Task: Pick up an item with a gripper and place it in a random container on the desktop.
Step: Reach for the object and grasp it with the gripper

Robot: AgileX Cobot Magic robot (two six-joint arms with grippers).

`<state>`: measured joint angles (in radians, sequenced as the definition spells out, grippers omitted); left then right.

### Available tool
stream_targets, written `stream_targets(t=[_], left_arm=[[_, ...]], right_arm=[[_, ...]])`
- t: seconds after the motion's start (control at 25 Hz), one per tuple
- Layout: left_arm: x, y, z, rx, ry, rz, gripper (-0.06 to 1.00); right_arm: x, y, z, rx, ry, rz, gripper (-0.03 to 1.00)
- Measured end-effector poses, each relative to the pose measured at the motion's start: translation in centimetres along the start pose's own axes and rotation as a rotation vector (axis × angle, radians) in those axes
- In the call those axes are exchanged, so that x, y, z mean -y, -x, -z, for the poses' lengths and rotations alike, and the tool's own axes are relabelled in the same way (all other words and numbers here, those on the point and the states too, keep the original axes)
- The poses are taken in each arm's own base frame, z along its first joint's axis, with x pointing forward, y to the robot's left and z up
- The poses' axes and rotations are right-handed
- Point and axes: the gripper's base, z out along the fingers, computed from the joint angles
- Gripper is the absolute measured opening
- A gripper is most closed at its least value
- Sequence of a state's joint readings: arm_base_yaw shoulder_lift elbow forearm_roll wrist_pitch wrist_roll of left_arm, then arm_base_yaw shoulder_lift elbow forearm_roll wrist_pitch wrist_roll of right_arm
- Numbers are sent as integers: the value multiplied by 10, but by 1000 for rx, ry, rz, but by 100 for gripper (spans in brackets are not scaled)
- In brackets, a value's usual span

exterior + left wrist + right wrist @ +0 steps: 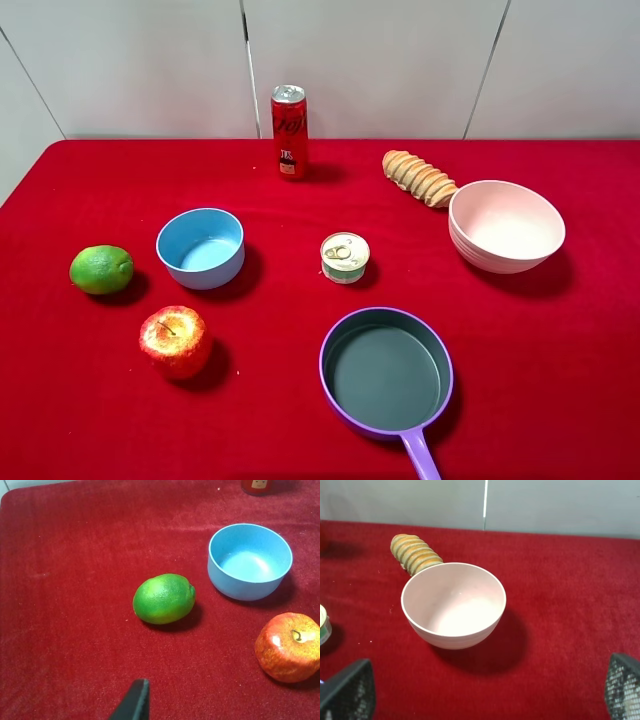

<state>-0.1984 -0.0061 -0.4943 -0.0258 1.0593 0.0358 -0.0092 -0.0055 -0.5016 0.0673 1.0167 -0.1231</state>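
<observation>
The small tin can (345,257) with a silver pull-tab lid stands upright near the middle of the red desktop (300,420). Its edge also shows in the right wrist view (323,625). The light blue bowl (200,247) sits empty to the can's left and also shows in the left wrist view (249,560). No arm shows in the high view. My right gripper (485,685) is open, fingers wide apart and empty, in front of the pink bowl. Of my left gripper only one black fingertip (136,700) shows, near the lime.
A lime (101,269) and an apple (176,341) lie left of and below the blue bowl. A purple pan (386,373) sits at the front, a pink bowl (505,226) on the right, a bread roll (419,177) behind it, and a tall red soda can (289,131) at the back.
</observation>
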Motion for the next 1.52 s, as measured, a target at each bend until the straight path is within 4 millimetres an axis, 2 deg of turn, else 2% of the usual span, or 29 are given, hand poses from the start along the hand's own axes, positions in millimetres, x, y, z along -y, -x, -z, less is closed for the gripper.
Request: stream_targets(t=[1.52], left_arm=[[0, 0, 0, 0, 0, 0, 99]], right_arm=[[0, 0, 0, 0, 0, 0, 69]])
